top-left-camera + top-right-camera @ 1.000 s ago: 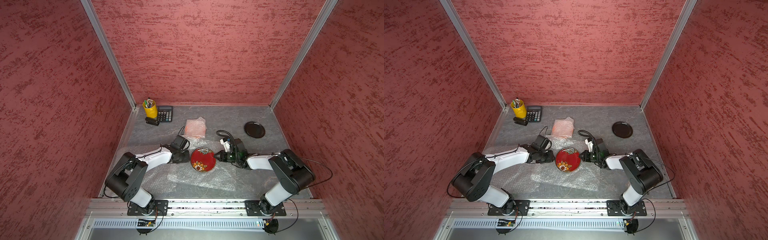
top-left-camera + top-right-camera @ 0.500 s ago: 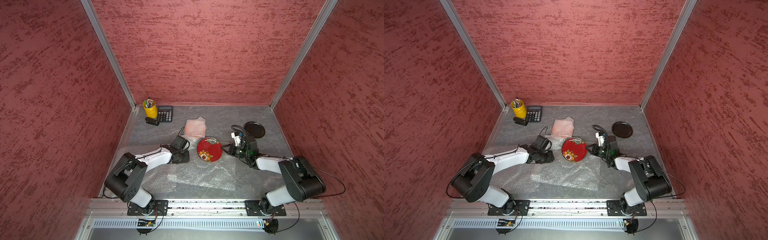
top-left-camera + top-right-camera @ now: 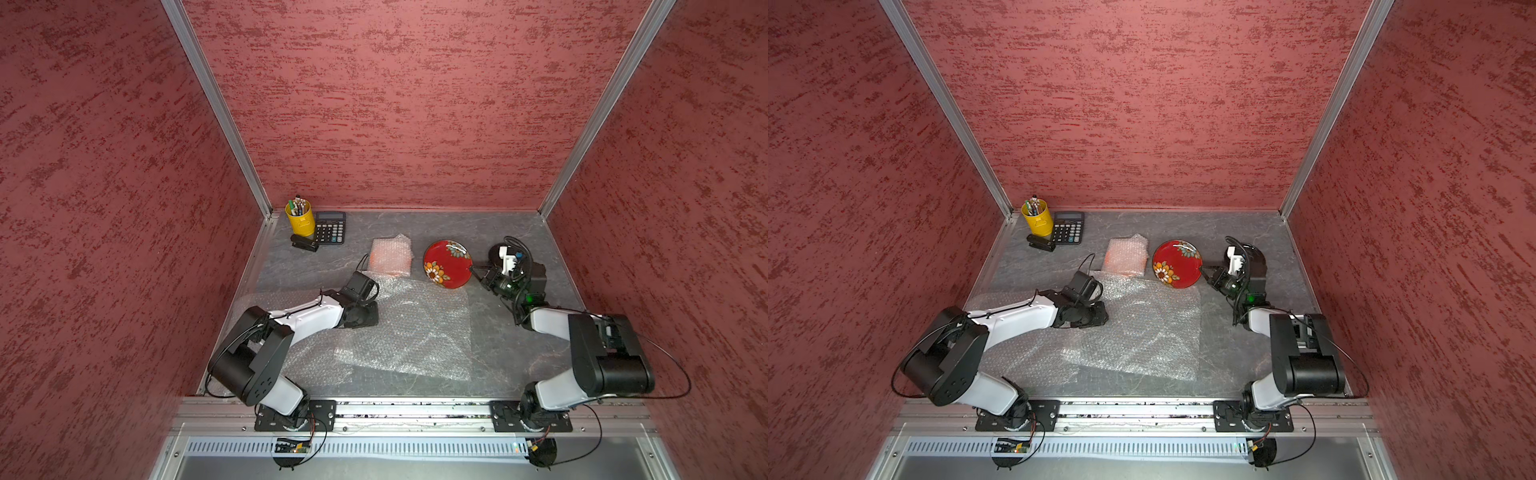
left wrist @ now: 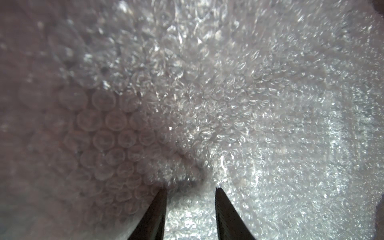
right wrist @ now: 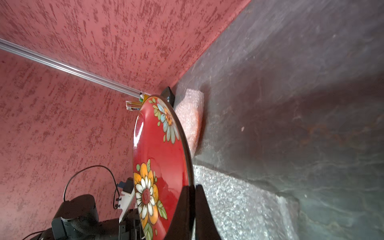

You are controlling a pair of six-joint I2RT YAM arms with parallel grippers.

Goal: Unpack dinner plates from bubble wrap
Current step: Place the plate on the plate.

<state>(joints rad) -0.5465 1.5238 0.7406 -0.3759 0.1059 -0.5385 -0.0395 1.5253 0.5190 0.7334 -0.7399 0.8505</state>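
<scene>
**Mia:** What is the right gripper (image 5: pixel 192 188) doing?

**Ben:** Its two fingers are squeezed together on the rim of the red flowered plate (image 5: pixel 158 158). The plate is up off the grey table (image 3: pixel 498 353) and held roughly level.

**Mia:** Where is that, if 12 o'clock is the back wall?

**Ben:** In both top views the red flowered plate (image 3: pixel 446 264) (image 3: pixel 1177 264) is at about 1 o'clock on the table. It sits at 9 o'clock from the right gripper (image 3: pixel 473 270). A black plate (image 3: pixel 495 252) peeks out behind that wrist, mostly hidden.

**Mia:** And the left gripper (image 4: pixel 190 189)?

**Ben:** Its fingers are apart, with a gap between them. The tips rest on the flat bubble wrap (image 4: pixel 228 93). I see nothing pinched between them.

**Mia:** Where is the wrap?

**Ben:** The flat bubble wrap (image 3: pixel 415 328) lies spread in the middle of the table, at 6 o'clock from the red plate. The plate is near its far edge and not on it.

**Mia:** What is the pink lump?

**Ben:** It is a wrapped bundle (image 3: pixel 391 257) with orange showing through. It lies at 12 o'clock on the table, just beside the plate, at the plate's 9 o'clock.

**Mia:** Anything else?

**Ben:** At 10 o'clock, in the back corner, a yellow pen cup (image 3: pixel 300 220), a calculator (image 3: pixel 330 227) and a small black stapler (image 3: pixel 304 244) stand close together.
</scene>
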